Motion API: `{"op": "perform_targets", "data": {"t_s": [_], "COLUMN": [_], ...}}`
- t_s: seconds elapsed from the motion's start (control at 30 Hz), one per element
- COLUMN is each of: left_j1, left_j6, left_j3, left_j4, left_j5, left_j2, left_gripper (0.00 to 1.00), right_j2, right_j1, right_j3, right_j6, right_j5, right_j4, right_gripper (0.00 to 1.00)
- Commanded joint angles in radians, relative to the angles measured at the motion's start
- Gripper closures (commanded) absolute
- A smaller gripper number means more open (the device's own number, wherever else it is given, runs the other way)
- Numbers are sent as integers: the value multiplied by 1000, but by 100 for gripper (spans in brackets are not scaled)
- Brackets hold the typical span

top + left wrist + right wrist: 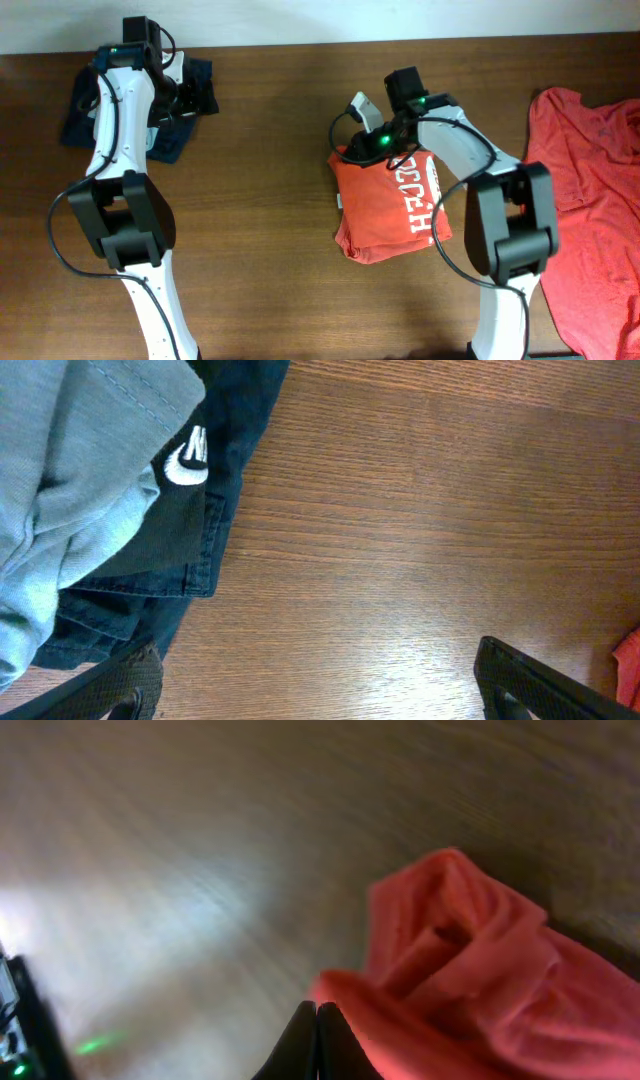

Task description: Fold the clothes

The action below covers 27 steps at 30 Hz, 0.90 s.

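Folded T-shirt (385,215) lies mid table (260,250), lettering up. Right gripper (318,1038) is at its far corner, fingers pressed together. Can't tell if cloth is caught; likely tidying the edge. Left gripper (320,695) is spread beside dark clothes (90,510), out of the way. Unfolded shirt (590,180) lies at the right edge.

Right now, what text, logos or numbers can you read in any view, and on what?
Folded orange-red T-shirt: large white block letters, sideways, partly under the right arm; too small to read surely.
Dark garment: white printed mark, partly covered; unreadable.
Right wrist view: no text.
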Motion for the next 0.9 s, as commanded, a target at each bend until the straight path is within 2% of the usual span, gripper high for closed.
{"op": "perform_targets", "data": {"t_s": [0.0,0.2,0.37,0.47,0.6,0.7,0.77,0.8,0.87], "left_j1": [2,3,3,2,2,2,2,2,2], "left_j6": [16,16,16,16,16,16,16,16,16], "left_j3": [14,14,14,14,14,14,14,14,14], "left_j4": [1,1,1,1,1,1,1,1,1], "left_j5": [-4,-4,-4,-4,-4,-4,-4,-4,-4], "left_j2": [-11,-11,-11,-11,-11,-11,-11,-11,-11], "left_gripper": [1,1,1,1,1,1,1,1,1], "right_j2": [67,122,95,56,16,-2,-6,-6,-6], "right_j1": [0,5,-6,-32,-100,-173,-236,-272,-332], "right_j3": [0,1,75,166,308,396,443,461,468], "right_j6": [41,58,58,59,58,58,58,58,58], "right_j5": [27,-16,-162,-191,-146,-96,-47,-19,20], "right_j4": [11,100,139,79,-104,-248,-341,-381,-423], "right_gripper": [95,95,91,91,88,70,51,32,1]}}
